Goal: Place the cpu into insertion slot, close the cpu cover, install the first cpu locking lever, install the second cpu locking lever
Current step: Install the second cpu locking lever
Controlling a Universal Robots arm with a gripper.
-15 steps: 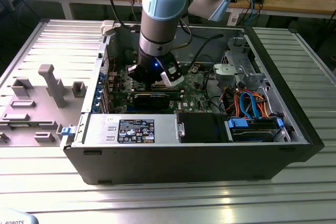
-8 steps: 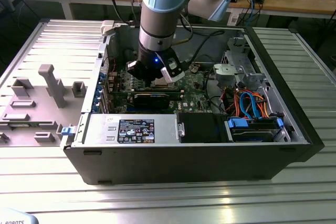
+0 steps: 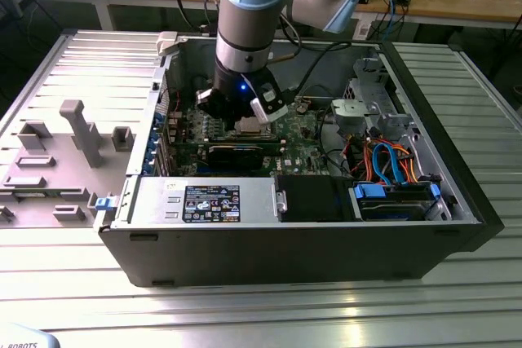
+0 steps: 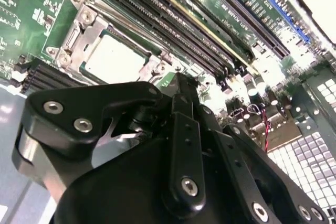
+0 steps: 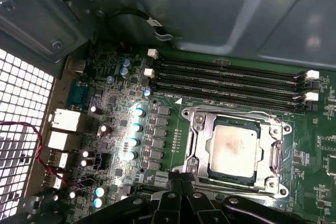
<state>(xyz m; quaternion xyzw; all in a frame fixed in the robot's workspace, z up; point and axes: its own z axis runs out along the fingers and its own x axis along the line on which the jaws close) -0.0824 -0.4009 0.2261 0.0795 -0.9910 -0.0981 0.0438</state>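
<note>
Hand: black linkage hand [image 4: 178, 85] sits right up against the lens in the second wrist view, its fingers look pressed together to a narrow tip, nothing pinched between them as far as I can see; the tip hangs just beside the socket's edge, and whether it touches anything I can't tell

CPU: small flat square chip with the dull silver-grey metal top [image 5: 234, 150] is already lying in the socket, flat and square to it in both wrist views

Insertion slot: square socket with the pale metal rim [image 5: 199, 120] on the green motherboard [image 5: 315, 182], next to the long black RAM slots [image 5: 226, 80]

CPU cover: thin silvery frame plate with the square window [image 5: 275, 153] looks folded down around the chip, which shows through the window

Levers: thin wire bars seem to run along the socket sides, but I honestly can't tell if either is hooked under its catch

Arm: grey-and-blue robot arm [image 3: 245, 14] reaches down into the open dark-grey computer case [image 3: 285, 250], which lies on its side on the ribbed metal tabletop [image 3: 457, 315] in the exterior view

Progress: my read is chip placed, cover looks down; the two locking levers are the open question, so I'd call it about halfway
</note>
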